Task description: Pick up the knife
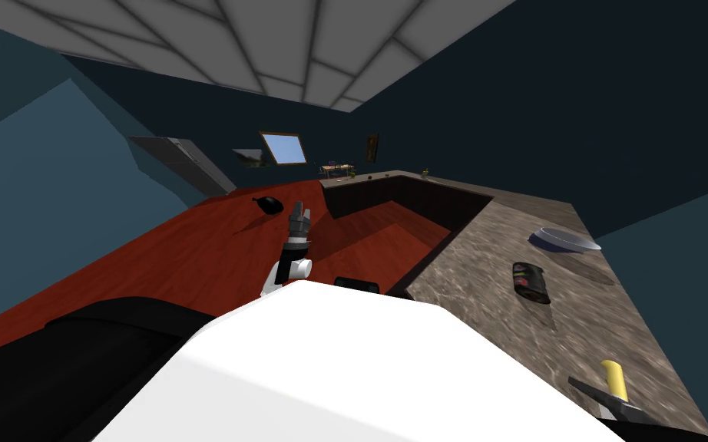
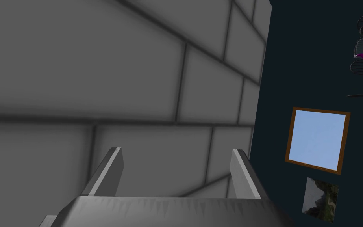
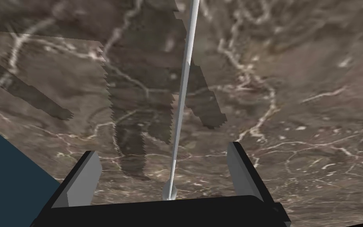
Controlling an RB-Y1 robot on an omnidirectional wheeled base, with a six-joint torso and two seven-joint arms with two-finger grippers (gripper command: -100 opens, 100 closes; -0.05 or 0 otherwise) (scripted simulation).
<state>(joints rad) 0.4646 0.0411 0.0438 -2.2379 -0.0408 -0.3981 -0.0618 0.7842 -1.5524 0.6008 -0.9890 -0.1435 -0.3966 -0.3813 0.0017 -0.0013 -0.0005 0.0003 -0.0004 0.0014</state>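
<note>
1. The knife lies near the bench's near right corner, its blade between the right pincer's wide-open, empty jaws
2. I'd sink straight down, then close squarely
3. The left pincer hangs open, empty

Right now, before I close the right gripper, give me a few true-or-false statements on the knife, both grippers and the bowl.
1. The right gripper is open with the knife blade running between its fingers. True.
2. The knife has a red handle. False: the handle is yellow.
3. The left gripper is shut on the bowl. False: it is open and holds nothing.
4. The bowl sits on the counter. True.
</note>
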